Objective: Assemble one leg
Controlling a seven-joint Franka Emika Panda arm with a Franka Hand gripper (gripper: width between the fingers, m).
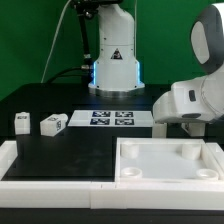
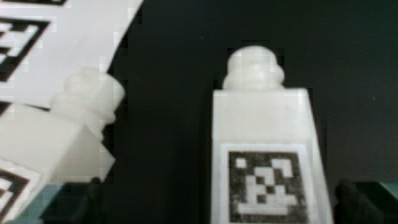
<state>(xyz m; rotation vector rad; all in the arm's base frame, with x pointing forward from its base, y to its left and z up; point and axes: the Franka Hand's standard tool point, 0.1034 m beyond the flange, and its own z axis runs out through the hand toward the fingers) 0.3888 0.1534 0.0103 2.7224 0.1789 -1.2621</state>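
- My tool (image 2: 210, 207) stands wide and holds nothing. One dark finger (image 2: 57, 205) shows on each side of the leg, with black bench (image 2: 169, 120) in between. The fingers are dim at the picture's rim, so "touching nothing" is my best reading.
- The leg (image 2: 263, 140) lies flat on the bench near the marker board (image 2: 63, 45) and clear of its edge. Its tag faces up and its rounded peg end points away from my tool.
- A second leg (image 2: 63, 125) lies between the leg and the marker board, with its peg end right at the board's edge. I cannot tell whether it touches the board.
- In the exterior view my arm (image 1: 190, 95) hangs over the marker board's end on the exterior view's right and hides both those legs.
- Off the board's other end, a third leg (image 1: 52, 124) sits just beside the board. A fourth leg (image 1: 20, 122) sits farther out, apart from the third.
- The tabletop (image 1: 165, 162), a white tray with round corner recesses, lies on the camera side of the marker board, well apart from it.
- A low white rail (image 1: 40, 172) runs along the bench on that same side of the board, beside the tabletop.
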